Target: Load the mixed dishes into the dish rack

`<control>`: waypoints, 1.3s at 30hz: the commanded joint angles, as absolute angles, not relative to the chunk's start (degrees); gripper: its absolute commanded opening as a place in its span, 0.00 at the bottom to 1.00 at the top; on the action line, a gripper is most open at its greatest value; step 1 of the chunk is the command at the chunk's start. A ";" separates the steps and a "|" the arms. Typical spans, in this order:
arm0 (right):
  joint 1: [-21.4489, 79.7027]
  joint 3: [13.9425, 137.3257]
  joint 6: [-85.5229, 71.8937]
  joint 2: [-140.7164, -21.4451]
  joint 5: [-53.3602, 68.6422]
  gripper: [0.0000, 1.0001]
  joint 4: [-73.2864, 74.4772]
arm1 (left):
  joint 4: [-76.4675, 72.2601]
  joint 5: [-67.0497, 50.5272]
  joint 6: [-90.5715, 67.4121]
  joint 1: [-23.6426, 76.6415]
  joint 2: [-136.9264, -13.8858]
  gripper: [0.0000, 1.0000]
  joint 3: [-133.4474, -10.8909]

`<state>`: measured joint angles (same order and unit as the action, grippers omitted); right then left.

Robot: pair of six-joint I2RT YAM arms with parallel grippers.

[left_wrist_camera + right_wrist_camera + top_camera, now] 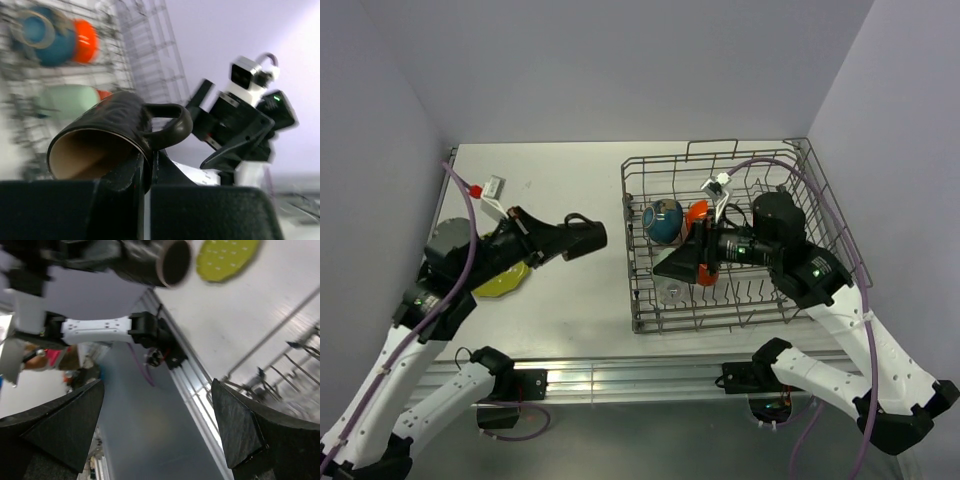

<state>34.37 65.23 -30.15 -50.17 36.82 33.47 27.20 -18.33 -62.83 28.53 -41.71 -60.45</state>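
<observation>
My left gripper (560, 241) is shut on the dark brown mug (584, 237) and holds it on its side above the table, left of the grey wire dish rack (715, 323). In the left wrist view the fingers (131, 172) pinch the mug's (107, 132) rim near the handle. My right gripper (672, 265) is open and empty above the rack's front left part. In the rack stand the blue bowl (663, 221), the orange-red bowl (697, 212), the clear glass (672, 291) and the small orange cup (708, 273). The pale green cup (67, 100) shows in the left wrist view. The yellow-green plate (506, 280) lies on the table under my left arm.
A small white thing with a red cap (485, 188) is the camera on my left arm. The rack's raised wire handles (712, 146) stand at the back. Walls close in on the left, back and right. The right wrist view shows the mug (172, 262), the plate (227, 255) and the table's front rail (200, 390).
</observation>
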 commanded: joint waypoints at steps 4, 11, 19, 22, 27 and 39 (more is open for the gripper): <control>34.72 60.30 -39.98 -49.48 48.52 0.94 9.86 | -10.00 -31.90 -81.37 28.48 -38.41 0.00 -44.32; 34.98 60.38 -35.43 -53.08 46.16 0.92 10.45 | -21.35 -32.08 -90.69 30.06 -37.53 0.00 -38.06; 36.91 59.50 -31.55 -57.03 43.94 0.91 8.97 | -27.59 -29.54 -92.81 35.24 -39.37 0.00 -35.33; 37.09 58.98 -32.34 -57.74 45.61 0.91 5.73 | -28.47 -28.74 -92.99 37.09 -40.77 0.00 -35.33; 37.27 58.10 -34.89 -58.18 47.72 0.89 1.50 | -30.23 -27.86 -92.99 39.19 -42.45 0.00 -35.60; 38.06 54.67 -37.44 -57.49 51.34 0.00 -4.67 | -34.37 -28.55 -93.52 40.87 -45.17 0.11 -34.89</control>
<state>37.01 55.42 -37.04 -58.54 49.65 -0.89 -26.85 -28.16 -92.82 39.94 -44.80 -33.98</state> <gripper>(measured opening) 0.645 0.091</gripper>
